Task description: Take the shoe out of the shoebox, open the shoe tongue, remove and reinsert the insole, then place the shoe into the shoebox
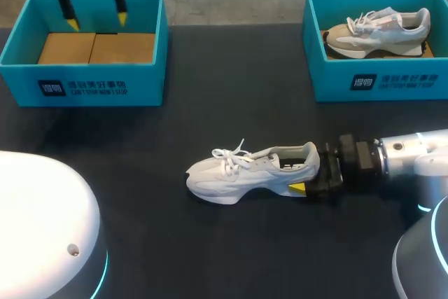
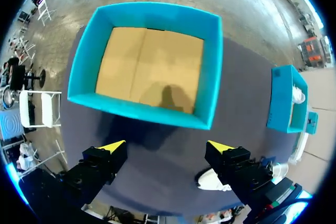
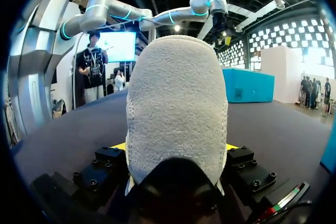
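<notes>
On your dark table [image 1: 231,89], the white shoe [image 1: 241,171] lies near centre. Your right gripper [image 1: 304,176] clamps its heel; your left gripper [image 1: 98,22] hangs spread above the far-left shoebox [image 1: 133,85].

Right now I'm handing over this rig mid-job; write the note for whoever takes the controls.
Left end effector: open, holding nothing, above the left shoebox, which has no shoe in it.
Right end effector: shut on the heel of the white shoe, which stands on its sole on the table.
Right shoebox holds a second shoe.
Done: white shoe is out on the table.
Left: open tongue, remove and reinsert insole, box the shoe.
</notes>
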